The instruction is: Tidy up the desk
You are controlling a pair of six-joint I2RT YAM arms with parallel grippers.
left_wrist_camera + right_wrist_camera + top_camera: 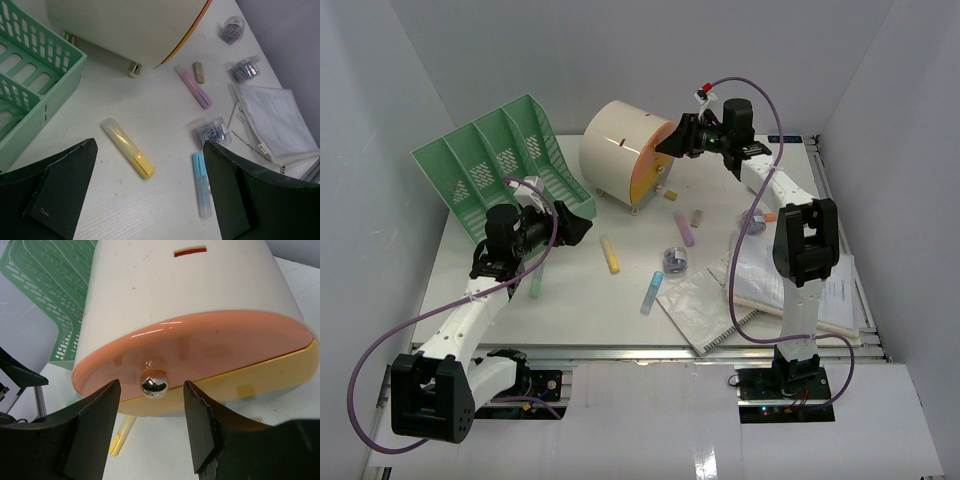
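The top external camera sits high above and behind the left arm [470, 310] and right arm [800, 260], looking down and forward from well back. Most of the desk [580, 312], the green file rack [500, 160] and the cream drum drawer unit [620, 145] fit in it. The left wrist camera looks down at a slant between its own fingers [55, 195] at mid-desk, much nearer, sharing the yellow highlighter [127, 147], blue highlighter [200, 187] and a rack corner with the overhead view. The right wrist camera faces the drum's orange drawer front [200, 345] nearly level and very close — its chrome knob [154, 384] sits between the fingers [95, 425].
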